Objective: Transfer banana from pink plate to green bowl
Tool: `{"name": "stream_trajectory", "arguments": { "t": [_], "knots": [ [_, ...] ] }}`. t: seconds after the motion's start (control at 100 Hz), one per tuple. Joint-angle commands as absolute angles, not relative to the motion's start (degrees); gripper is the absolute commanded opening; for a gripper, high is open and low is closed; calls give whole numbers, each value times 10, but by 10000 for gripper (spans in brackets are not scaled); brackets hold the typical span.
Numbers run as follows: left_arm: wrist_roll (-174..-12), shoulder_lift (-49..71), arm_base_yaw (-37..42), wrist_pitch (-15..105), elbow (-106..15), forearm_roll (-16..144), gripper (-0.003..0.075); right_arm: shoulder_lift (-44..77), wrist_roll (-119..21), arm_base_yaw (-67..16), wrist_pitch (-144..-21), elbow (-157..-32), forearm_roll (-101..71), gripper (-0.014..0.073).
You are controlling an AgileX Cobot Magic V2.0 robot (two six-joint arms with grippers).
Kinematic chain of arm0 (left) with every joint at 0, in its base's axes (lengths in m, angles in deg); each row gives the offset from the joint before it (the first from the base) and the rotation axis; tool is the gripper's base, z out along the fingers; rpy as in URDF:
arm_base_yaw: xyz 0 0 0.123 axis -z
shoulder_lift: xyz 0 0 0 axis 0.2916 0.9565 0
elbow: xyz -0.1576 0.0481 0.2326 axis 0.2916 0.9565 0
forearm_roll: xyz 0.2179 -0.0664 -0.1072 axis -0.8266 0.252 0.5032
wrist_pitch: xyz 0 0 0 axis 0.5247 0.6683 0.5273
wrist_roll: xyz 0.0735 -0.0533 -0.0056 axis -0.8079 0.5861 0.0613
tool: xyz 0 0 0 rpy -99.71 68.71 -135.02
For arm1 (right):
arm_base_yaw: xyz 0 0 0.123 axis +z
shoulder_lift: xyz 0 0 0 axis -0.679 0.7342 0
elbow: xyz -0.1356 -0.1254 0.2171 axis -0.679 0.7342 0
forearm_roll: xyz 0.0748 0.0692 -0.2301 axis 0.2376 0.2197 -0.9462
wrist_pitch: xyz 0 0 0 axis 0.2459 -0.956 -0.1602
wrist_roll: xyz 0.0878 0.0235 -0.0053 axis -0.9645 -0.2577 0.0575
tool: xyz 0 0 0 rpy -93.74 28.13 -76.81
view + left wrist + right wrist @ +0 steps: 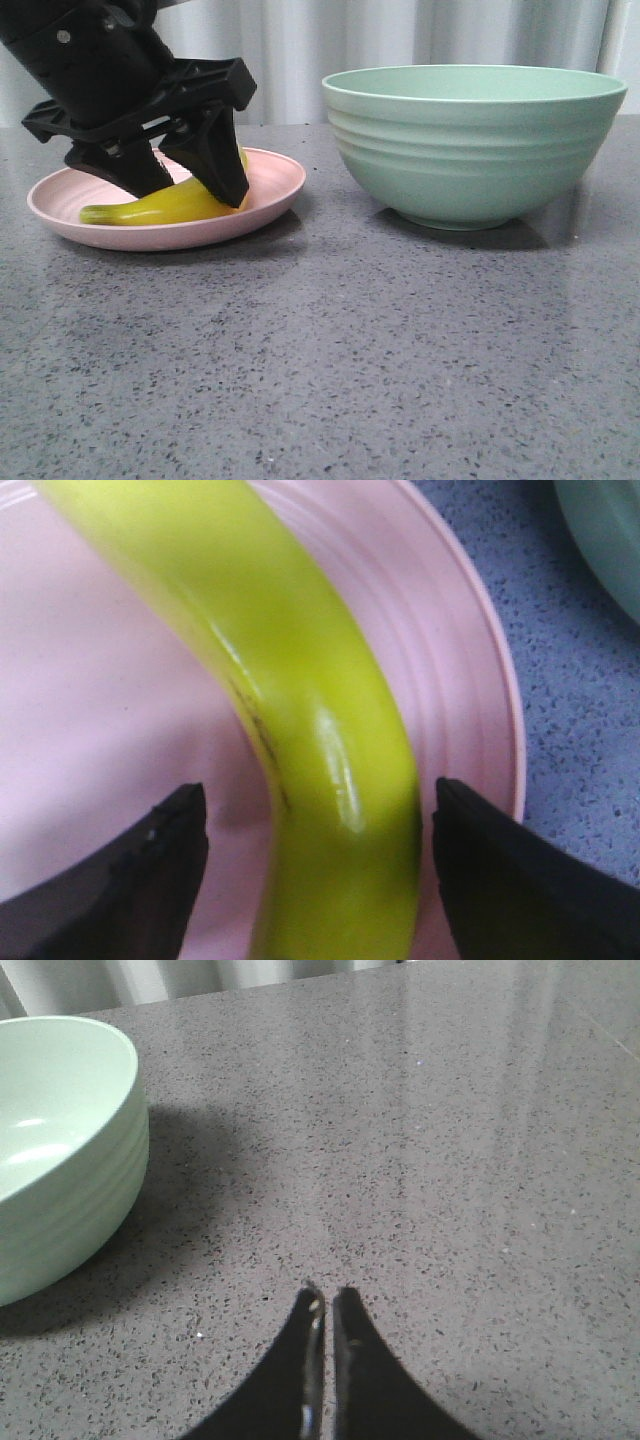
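The yellow banana lies on the pink plate at the left of the table. My left gripper is lowered onto the plate with its jaws open, one finger on each side of the banana. In the left wrist view the banana runs between the two black fingertips, with a strip of pink plate showing on both sides, so the fingers are not pressing it. The green bowl stands upright at the right and looks empty. My right gripper is shut and empty above bare table beside the bowl.
The table is a grey speckled stone-look top. A pale curtain hangs behind it. An edge of the green bowl shows in the left wrist view, beyond the plate's rim.
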State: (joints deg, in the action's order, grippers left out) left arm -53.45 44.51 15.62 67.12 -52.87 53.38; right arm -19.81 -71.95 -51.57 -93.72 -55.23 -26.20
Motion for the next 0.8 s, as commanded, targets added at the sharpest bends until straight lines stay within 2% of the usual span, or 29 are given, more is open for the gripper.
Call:
{"name": "stream_trajectory", "arguments": {
  "t": [0.0,0.23,0.31,0.4,0.63,0.79],
  "knots": [
    [-535,428,161,652,-548,545,433,-190,-716,-515,-890,-573,-261,-79],
    [-535,453,161,664,-548,545,429,-190,-716,-515,-890,-573,-261,-79],
    [-535,456,161,665,-548,545,404,-190,-716,-515,-890,-573,-261,-79],
    [-535,456,161,665,-548,545,324,-190,-716,-515,-890,-573,-261,-79],
    [-535,456,161,680,-551,545,-15,-190,-716,-514,-887,-573,-259,-80],
    [-535,454,161,701,-568,541,-19,-190,-716,-496,-910,-584,-259,-79]
  ]
}}
